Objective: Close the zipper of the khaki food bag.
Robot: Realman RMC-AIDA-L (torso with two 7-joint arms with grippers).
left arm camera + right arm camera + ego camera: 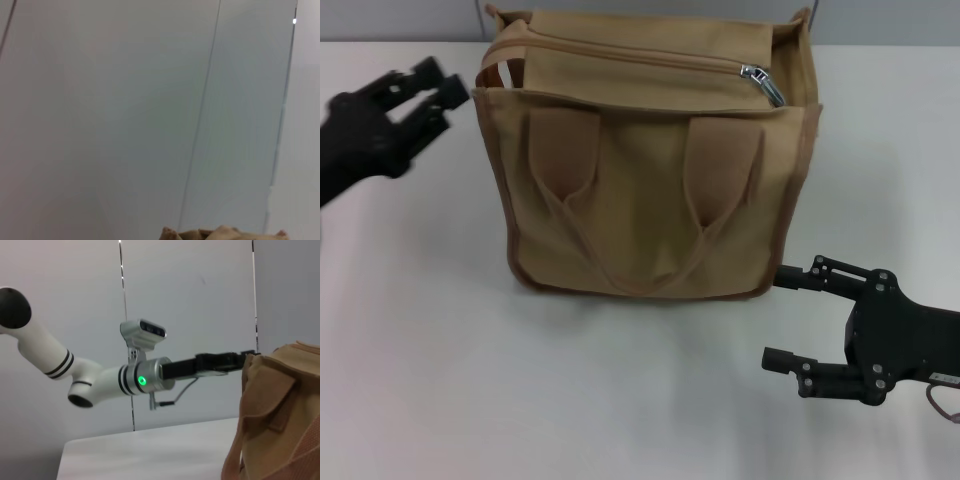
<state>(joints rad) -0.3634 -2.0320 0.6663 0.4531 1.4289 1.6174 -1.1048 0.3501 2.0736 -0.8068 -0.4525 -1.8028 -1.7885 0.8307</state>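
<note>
A boxy tan canvas food bag (pixel 655 190) with brown trim stands upright on a plain white surface (pixel 440 360), towards the far side. One looped cloth handle hangs down its front. The tan zipper track (pixel 620 55) runs across the top of the bag. Its small shiny silver slider (pixel 761 82) sits near the right end.

The black left gripper (pixel 440 88) is up beside the bag's top left corner, near it but not touching. Its jaws stand slightly apart. The black right gripper (pixel 790 318) is low, just beside the bag's bottom right corner, and its jaws are wide apart, with nothing between them.

Behind the surface stands a pale grey wall (pixel 200 300) made of panels with thin dark seams.
</note>
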